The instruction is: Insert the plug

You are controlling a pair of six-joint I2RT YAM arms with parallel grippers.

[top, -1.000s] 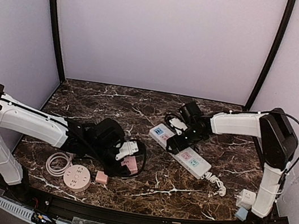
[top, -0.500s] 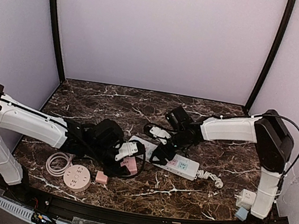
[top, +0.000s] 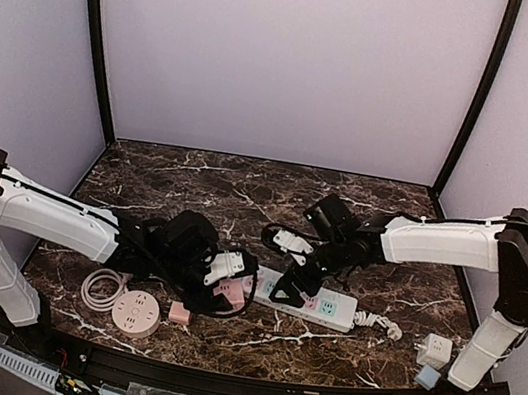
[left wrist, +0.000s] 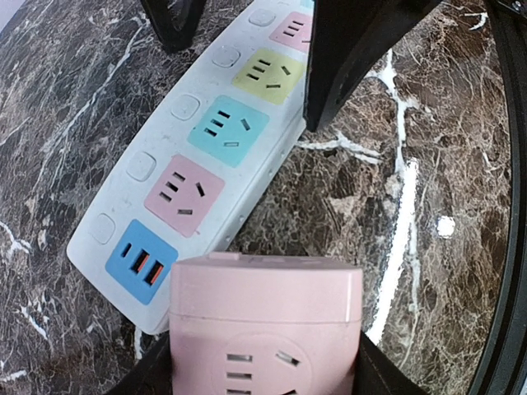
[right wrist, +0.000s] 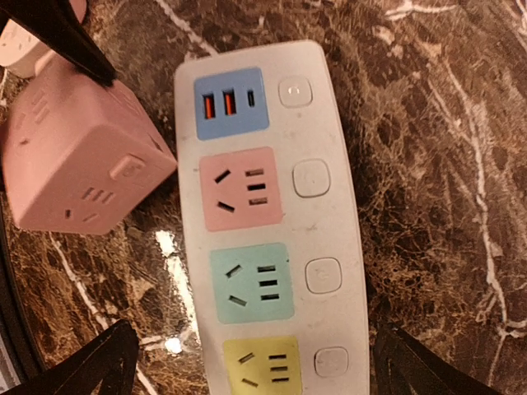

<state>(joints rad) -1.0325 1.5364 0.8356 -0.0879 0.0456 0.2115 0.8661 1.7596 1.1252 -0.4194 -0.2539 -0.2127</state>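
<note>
Over 1.0 s, you see the power strip point(top: 307, 301) shift from the right middle of the table point(top: 176, 178) toward the near edge and leftward, swinging closer to parallel with that edge. Its USB end now lies just beside the pink socket cube point(top: 228, 291). The right gripper point(top: 293, 282) came with it, fingers straddling the strip. The right elbow swung toward the right edge.

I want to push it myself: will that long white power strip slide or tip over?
Probably it slides, not tips: the power strip lies flat and low on the glossy marble table. It looks like hard plastic, so it likely moves as one stiff piece. Its white cord is curled, so that may trail floppily behind.
</note>
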